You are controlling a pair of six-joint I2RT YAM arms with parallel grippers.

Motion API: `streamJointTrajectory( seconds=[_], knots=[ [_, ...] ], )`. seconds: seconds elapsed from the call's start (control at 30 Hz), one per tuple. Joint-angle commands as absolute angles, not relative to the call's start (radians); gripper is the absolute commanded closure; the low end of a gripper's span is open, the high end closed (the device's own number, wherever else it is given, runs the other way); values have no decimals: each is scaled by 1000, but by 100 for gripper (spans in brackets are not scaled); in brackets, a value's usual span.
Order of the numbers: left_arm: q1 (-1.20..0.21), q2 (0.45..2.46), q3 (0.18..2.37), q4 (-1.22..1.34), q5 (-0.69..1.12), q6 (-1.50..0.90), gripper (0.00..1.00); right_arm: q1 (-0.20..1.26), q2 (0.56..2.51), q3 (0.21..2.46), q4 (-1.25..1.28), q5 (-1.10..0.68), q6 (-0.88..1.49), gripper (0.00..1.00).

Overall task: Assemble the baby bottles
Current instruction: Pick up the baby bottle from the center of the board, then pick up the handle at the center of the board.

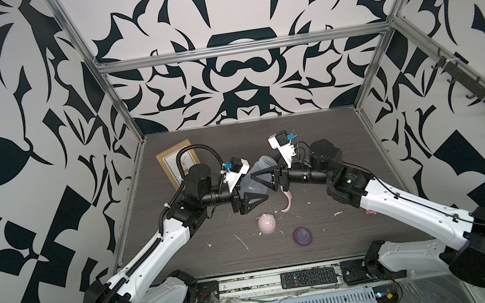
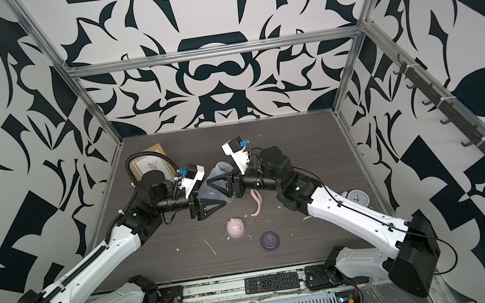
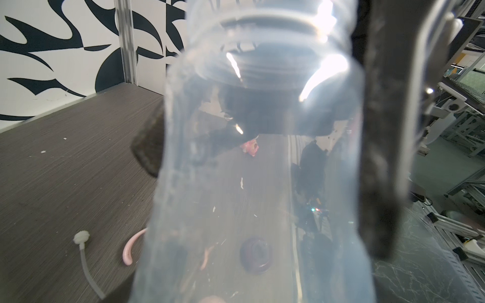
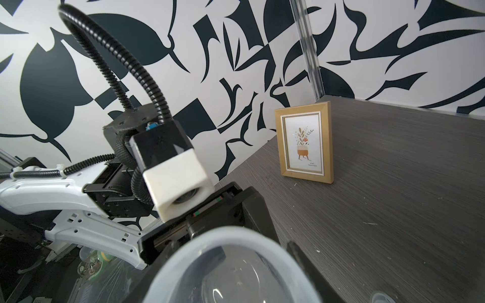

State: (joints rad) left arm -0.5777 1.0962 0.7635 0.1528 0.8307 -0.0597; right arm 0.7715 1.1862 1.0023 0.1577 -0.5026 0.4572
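Fingers of left gripper [image 1: 259, 196] and right gripper [image 1: 256, 180] seemingly clamp the tilted bottle body [image 1: 261, 164], its long axis aiming mouth-first at the back wall [image 1: 243, 78].

handled ring [image 1: 289, 202] part-hidden, bottle body [image 3: 262, 183] blurred

No text can be read for certain. The gold picture frame [image 4: 304, 143] standing on the table [image 4: 393, 183] has a line of tiny print under its potted plant, too small to make out. At the bottom centre of both top views, the remote control [image 1: 308, 277] key markings blur. So do the small clock [image 2: 358, 198] numerals at the right.
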Motion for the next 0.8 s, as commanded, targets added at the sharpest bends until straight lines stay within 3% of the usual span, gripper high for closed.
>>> streamJointTrajectory(
  seconds=[0.0,0.07,0.1,0.2,0.43,0.57,0.77],
  knots=[
    [-584,1107,791,146,784,-89,38,796,1171,1027,250,-590,457,26],
    [-584,1094,783,131,723,-93,44,796,1143,1039,164,-523,409,8],
    [-584,1085,779,114,688,-88,47,796,1127,1045,113,-478,387,3],
    [-584,1061,771,33,584,-62,54,796,1073,1055,-53,-288,341,1],
    [-584,981,740,-117,364,-16,57,796,1066,1001,-473,146,402,8],
    [-584,918,727,-154,311,-5,57,796,1099,888,-528,174,524,14],
    [-584,853,703,-166,257,-8,59,799,1183,690,-269,95,742,29]
  ],
)
